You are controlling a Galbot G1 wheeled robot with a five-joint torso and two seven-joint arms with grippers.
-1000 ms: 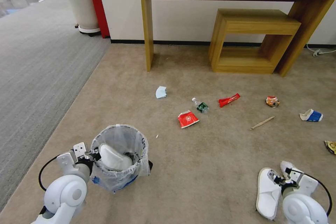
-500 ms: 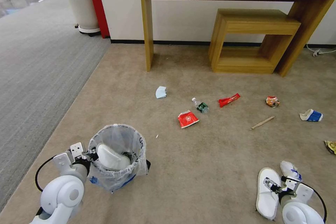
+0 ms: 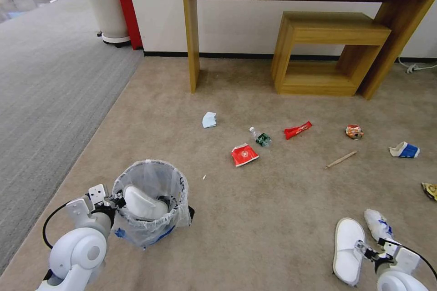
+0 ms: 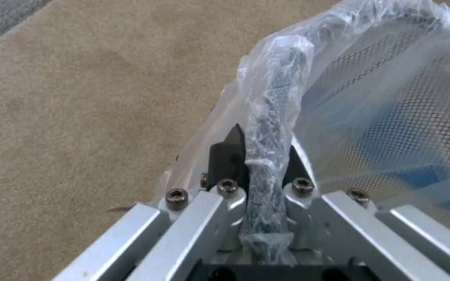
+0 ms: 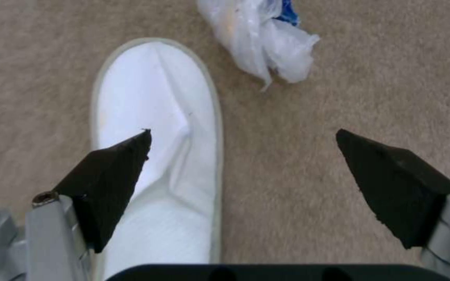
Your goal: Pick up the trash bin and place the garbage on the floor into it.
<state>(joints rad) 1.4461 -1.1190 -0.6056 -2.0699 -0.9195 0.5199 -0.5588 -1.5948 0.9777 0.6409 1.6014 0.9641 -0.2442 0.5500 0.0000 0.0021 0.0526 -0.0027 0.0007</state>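
While the left gripper (image 4: 264, 175) had its jaws clamped on the trash bin (image 3: 150, 204) rim, the right gripper (image 5: 243, 183) hung with jaws spread wide above a white slipper (image 5: 157, 156) on the floor (image 3: 273, 218).

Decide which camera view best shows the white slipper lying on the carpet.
The right wrist view: the slipper lies large beneath the open right tool. The head view shows it small, near the bottom edge. The left wrist view shows the bin's bagged rim instead.

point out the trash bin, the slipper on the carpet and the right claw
trash bin (image 3: 150, 229), head view, bagged front wall
slipper (image 5: 157, 117), right wrist view, its upper
right claw (image 5: 243, 171), right wrist view, midway between its open fingertips
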